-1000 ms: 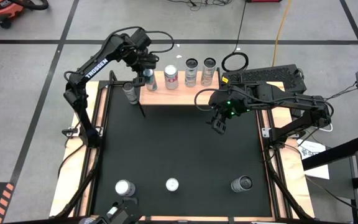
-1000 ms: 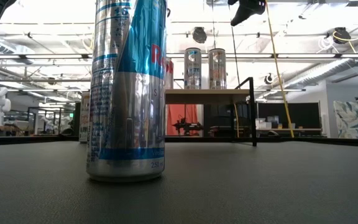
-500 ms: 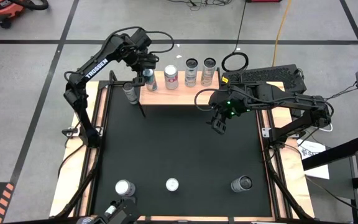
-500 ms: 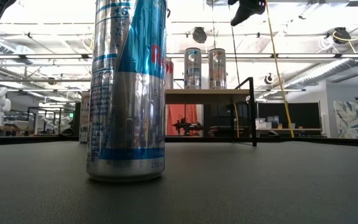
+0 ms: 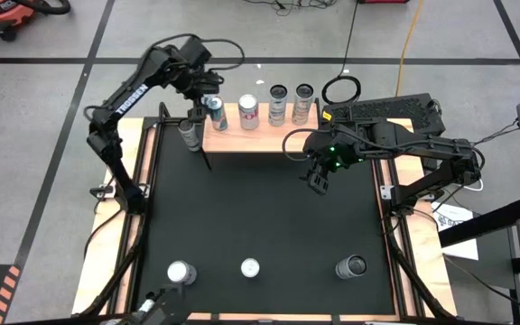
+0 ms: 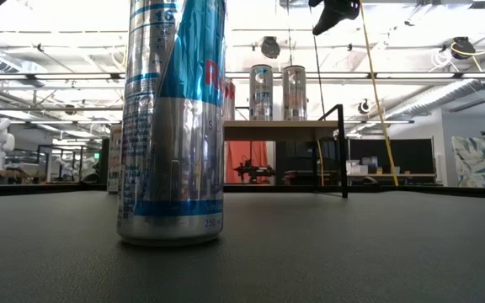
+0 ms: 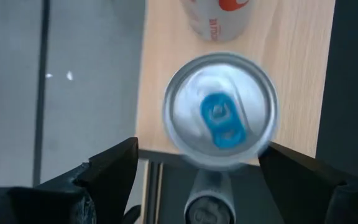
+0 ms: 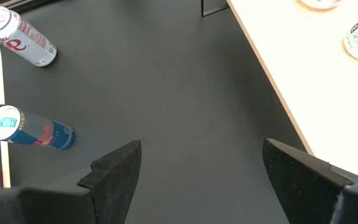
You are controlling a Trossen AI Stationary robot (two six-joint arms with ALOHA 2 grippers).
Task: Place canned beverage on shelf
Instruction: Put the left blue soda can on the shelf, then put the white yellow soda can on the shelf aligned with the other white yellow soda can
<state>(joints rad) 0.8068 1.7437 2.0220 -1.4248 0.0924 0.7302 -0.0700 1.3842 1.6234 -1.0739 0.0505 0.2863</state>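
The shelf (image 5: 264, 134), with a pale wood top, stands at the mat's far edge and carries several upright cans. The leftmost, a silver can with a blue tab (image 5: 215, 113), stands near the shelf's left end and also shows in the left wrist view (image 7: 221, 111). My left gripper (image 5: 202, 91) hovers above this can, open, a finger out on either side of it (image 7: 197, 152), touching nothing. My right gripper (image 5: 317, 181) hangs open and empty over the mat's right half and also shows in its own wrist view (image 8: 201, 155).
Another can (image 5: 188, 134) stands on the mat just off the shelf's left front corner. Three cans (image 5: 181, 273), (image 5: 249, 267), (image 5: 351, 266) stand along the mat's near edge; one fills the low view (image 6: 171, 126). The mat's middle (image 5: 251, 208) is bare.
My left gripper has risen and drawn back from the blue-tabbed can toward the table's far left. The can stays upright on the shelf's left end. My right arm has kept still.
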